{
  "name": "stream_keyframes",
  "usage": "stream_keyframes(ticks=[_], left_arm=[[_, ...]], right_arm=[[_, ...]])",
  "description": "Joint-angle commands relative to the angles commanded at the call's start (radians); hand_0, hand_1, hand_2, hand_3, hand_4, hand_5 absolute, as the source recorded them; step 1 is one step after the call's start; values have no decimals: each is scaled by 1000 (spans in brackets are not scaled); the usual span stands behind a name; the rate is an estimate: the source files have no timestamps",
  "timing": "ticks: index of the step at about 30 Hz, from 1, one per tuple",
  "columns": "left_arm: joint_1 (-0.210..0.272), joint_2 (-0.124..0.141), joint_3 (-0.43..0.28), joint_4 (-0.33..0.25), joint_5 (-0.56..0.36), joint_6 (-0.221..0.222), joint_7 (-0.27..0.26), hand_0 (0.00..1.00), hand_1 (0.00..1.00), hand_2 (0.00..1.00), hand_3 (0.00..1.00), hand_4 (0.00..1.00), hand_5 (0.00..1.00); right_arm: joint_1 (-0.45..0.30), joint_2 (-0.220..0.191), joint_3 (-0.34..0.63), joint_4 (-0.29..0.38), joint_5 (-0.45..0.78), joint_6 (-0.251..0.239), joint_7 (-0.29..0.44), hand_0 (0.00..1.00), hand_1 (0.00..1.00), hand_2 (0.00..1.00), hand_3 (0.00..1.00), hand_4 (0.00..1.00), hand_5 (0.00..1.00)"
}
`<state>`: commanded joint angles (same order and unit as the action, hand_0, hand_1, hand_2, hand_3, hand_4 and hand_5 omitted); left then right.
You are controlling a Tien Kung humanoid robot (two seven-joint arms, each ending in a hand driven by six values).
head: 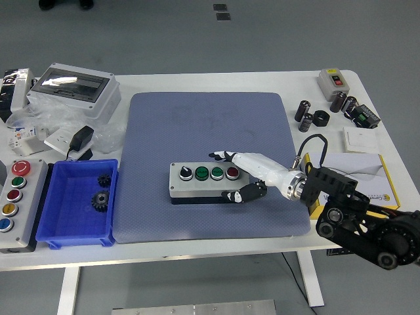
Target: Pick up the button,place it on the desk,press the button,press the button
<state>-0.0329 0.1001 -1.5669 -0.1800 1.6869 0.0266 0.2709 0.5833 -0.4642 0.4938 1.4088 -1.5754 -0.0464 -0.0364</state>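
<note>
The grey button box (197, 188) lies flat on the blue mat (210, 125), near its front. It carries a black knob, two green buttons and a red button (232, 173) in a row. My right hand (228, 176) reaches in from the right and straddles the box's right end. Its white fingers (226, 156) run along the box's back edge and its black thumb (236, 195) lies along the front. The fingers are spread and do not clamp the box. The left arm is out of view.
A blue bin (77, 235) with two gears stands left of the mat, beside a coloured-button control box (16, 203). A grey enclosure (73, 88) and bagged parts lie at the back left. A yellow-white box (367, 177), black cylinders (307, 113) and a switch box (333, 80) lie at the right.
</note>
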Motion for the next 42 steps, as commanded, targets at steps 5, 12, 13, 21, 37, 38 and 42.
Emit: stream_keyframes(ticks=[5,12,13,21,37,38,42], left_arm=[[-2,-1,-2,0,7,-2,2,617,609,554,604,599,315],[-2,-3,-2,0,11,-3,3,617,608,553,603,593,303],[-1,-3,-2,0,10,-2,3,617,608,553,603,593,303],[-1,-5,-4,0,8,-1,3,616,604,551,601,573,276],[1,-7,4,0,-6,0,5,615,604,550,600,571,268],[1,-7,3,0,-6,0,5,615,604,550,600,571,268],[1,-7,4,0,-6,0,6,615,604,550,600,570,267]], right_arm=[[-9,-30,32,44,41,35,12,944,933,988,998,779,157],[-56,-104,148,168,120,59,28,960,945,998,998,785,170],[-63,-115,165,185,131,59,26,960,945,998,998,785,170],[-85,-163,244,275,140,72,-66,970,948,998,998,783,184],[-53,-205,293,363,104,333,-352,166,356,453,774,495,233],[-47,-203,284,361,108,337,-356,166,356,453,774,495,233],[-24,-179,246,346,120,334,-357,64,209,229,746,290,29]])
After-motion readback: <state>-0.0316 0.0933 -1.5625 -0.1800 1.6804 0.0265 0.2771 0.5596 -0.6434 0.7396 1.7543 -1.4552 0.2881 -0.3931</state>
